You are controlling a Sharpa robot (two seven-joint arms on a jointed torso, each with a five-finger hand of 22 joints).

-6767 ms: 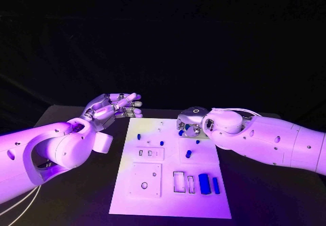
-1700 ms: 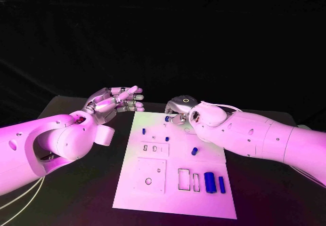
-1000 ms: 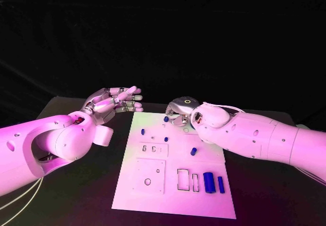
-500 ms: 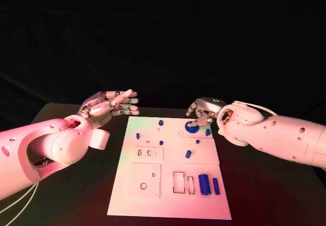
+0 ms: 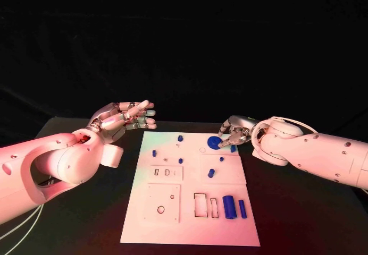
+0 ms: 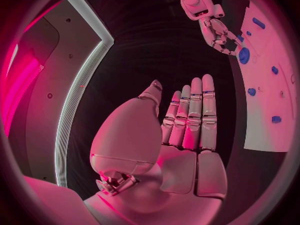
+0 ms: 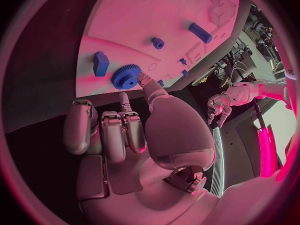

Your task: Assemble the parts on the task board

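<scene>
- The right hand (image 5: 235, 133) has its fingertips at a blue gear (image 5: 214, 142), not gripping it, right over the far right corner of the board (image 5: 192, 223).
- The gear is lying on the board; the right wrist view shows it (image 7: 125, 76) at a slant at the board's rim, next to a small blue block (image 7: 100, 63).
- So the step in hand looks like getting a grip on the gear.
- The left hand (image 5: 123, 119) holds nothing, fingers straight and close together, up off the table beside the board's far left corner, well apart from the gear.
- Next move, as a guess: close the fingers on the gear, then lift it.
- Other blue parts lie well short of the right hand, nearer the robot: a short peg (image 5: 211, 173) mid-board and two bars (image 5: 229, 206) at the near end.
</scene>
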